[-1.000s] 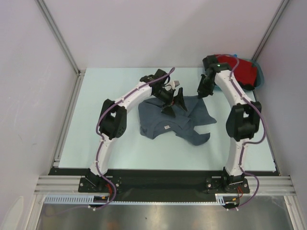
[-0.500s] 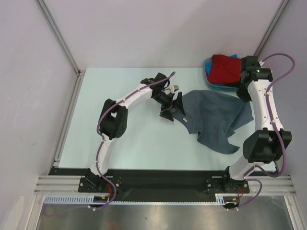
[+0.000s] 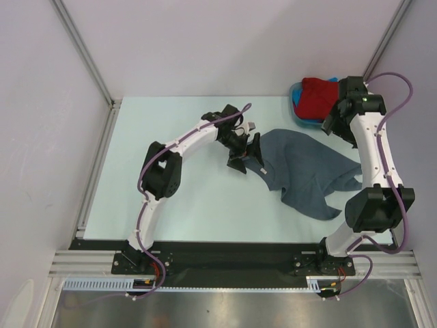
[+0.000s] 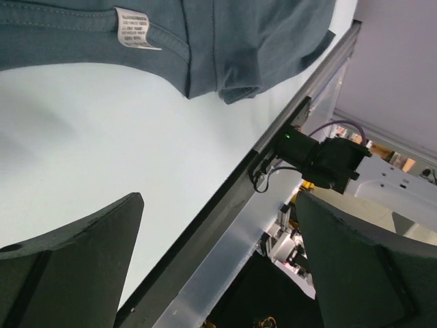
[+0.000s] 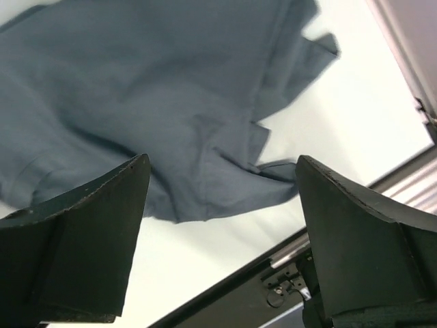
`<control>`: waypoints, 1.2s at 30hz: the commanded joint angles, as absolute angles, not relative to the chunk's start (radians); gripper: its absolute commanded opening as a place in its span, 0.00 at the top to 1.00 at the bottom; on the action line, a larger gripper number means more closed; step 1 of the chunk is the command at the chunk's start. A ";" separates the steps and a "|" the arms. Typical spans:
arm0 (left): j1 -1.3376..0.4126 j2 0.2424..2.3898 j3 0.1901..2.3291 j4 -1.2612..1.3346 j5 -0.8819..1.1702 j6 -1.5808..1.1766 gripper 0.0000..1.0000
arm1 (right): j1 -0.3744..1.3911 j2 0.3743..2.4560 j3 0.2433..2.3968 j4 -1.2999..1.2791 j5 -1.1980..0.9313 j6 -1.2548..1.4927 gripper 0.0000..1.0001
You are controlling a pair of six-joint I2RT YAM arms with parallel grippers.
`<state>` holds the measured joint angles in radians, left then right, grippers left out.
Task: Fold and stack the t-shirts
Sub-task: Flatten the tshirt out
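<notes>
Two end effectors are seen with their jaws spread wide, and nothing is gripped by either. The left end effector (image 3: 247, 156) is held just beside the left edge of the grey t-shirt (image 3: 307, 167). In the left wrist view the gap at the left end effector (image 4: 215, 201) is filled by bare table and the table's dark edge, with the shirt's collar and its white label (image 4: 133, 29) lying ahead of the fingertips. The right end effector (image 3: 331, 125) is raised over the shirt's far right side. From the right wrist, crumpled grey cloth (image 5: 136, 89) is seen beyond the open end effector (image 5: 220, 162), apart from both fingers.

The grey t-shirt is spread loosely and unfolded on the right half of the table (image 3: 171, 212). Its long axis is laid diagonally, from the collar at the far left towards pointed corners at the near right. The red t-shirt (image 3: 319, 96) is bunched in the teal tub (image 3: 295, 102) at the far right corner.
</notes>
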<state>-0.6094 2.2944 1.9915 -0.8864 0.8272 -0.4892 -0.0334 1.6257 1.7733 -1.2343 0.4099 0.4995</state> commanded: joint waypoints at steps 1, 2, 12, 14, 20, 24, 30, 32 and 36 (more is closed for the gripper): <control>-0.623 2.241 1.999 -0.874 0.706 -0.500 0.00 | 0.023 1.638 1.833 -1.190 0.307 0.471 0.07; -0.617 2.243 2.003 -0.882 0.677 -0.511 0.00 | 0.031 1.644 1.835 -1.186 0.286 0.456 0.07; -0.557 2.278 2.051 -0.856 0.311 -0.535 0.00 | 0.149 1.674 1.836 -1.186 0.224 0.459 0.07; -0.549 2.292 2.054 -0.809 0.305 -0.534 0.00 | 0.152 1.672 1.835 -1.186 0.209 0.459 0.07; -0.548 2.381 2.094 -0.704 0.377 -0.564 0.00 | 0.153 1.675 1.850 -1.200 0.196 0.434 0.07; -0.548 2.427 2.097 -0.644 0.463 -0.607 0.00 | 0.147 1.683 1.858 -1.215 0.193 0.428 0.07; -0.549 2.453 2.097 -0.614 0.489 -0.629 0.02 | 0.137 1.687 1.859 -1.216 0.184 0.425 0.08; -0.549 2.465 2.095 -0.600 0.509 -0.638 0.11 | 0.133 1.694 1.862 -1.218 0.183 0.423 0.08; -0.549 2.477 2.092 -0.575 0.537 -0.664 0.38 | 0.127 1.698 1.864 -1.226 0.178 0.416 0.08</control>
